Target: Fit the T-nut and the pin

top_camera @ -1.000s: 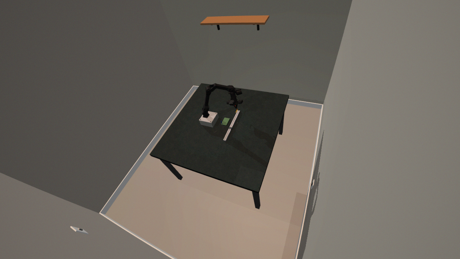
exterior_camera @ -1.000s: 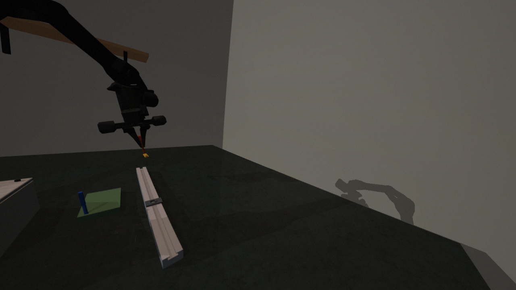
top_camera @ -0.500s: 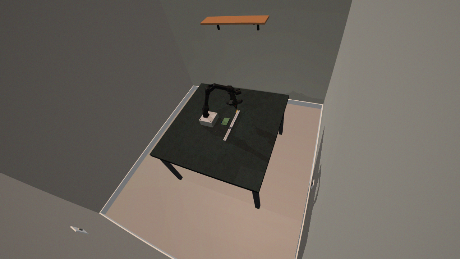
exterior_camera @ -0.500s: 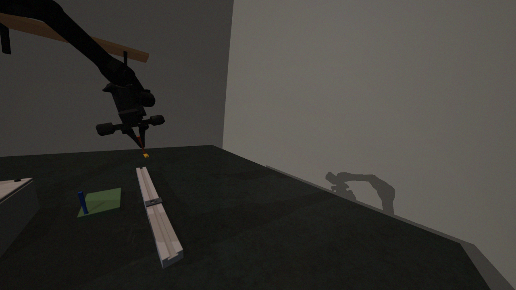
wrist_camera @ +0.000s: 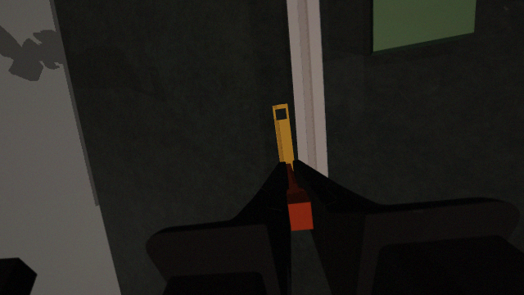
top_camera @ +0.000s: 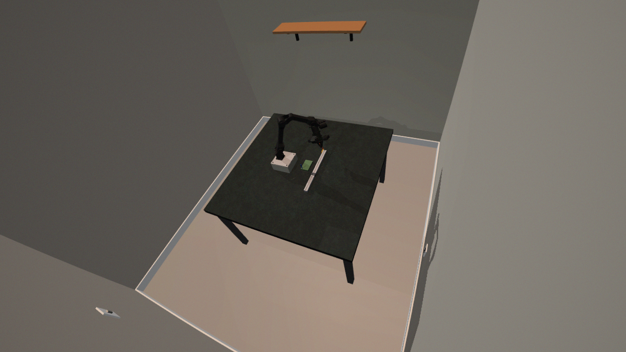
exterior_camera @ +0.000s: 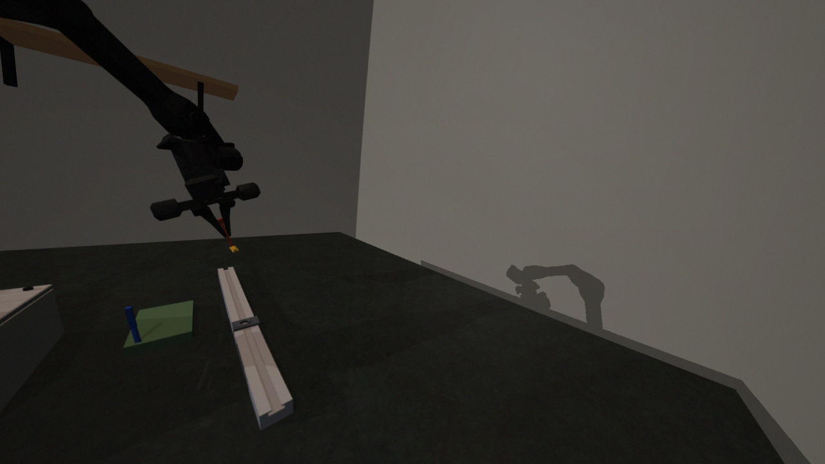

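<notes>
Wrist to far edge, nut entry pending. Closed the gripper (top_camera: 321, 146) (exterior_camera: 226, 235) (wrist_camera: 289, 167) to a narrow gap on the orange handle (top_camera: 323, 149) (exterior_camera: 220, 221) (wrist_camera: 300, 216), presumably to leave the brass nut (top_camera: 322, 151) (exterior_camera: 233, 249) (wrist_camera: 288, 141) free below the tips for entry. Tilted handle and wrist together (a lean probably meant for tipping one edge of the nut in first). Held the nut aloft near the far end of the rail (top_camera: 319, 162) (exterior_camera: 253, 369) (wrist_camera: 298, 82), outside the slot, probably to enter well away from the bracket (top_camera: 313, 174) (exterior_camera: 254, 320) and then slide toward it. Left the bracket across the rail, likely to fix the stopping place by its hole. Left the blue pin (exterior_camera: 133, 325) upright at a corner of the green tray (top_camera: 307, 164) (exterior_camera: 167, 323) (wrist_camera: 423, 24), seemingly for an easy later grasp.

Showed in the exterior view the raised nut, the bracket hole and the pin, all but the nut missing from the wrist view. Revealed only in the wrist view the nut's long shape and square opening, apparently off the slot's line. Gave from the top the whole layout, but too small for judging alignment.
</notes>
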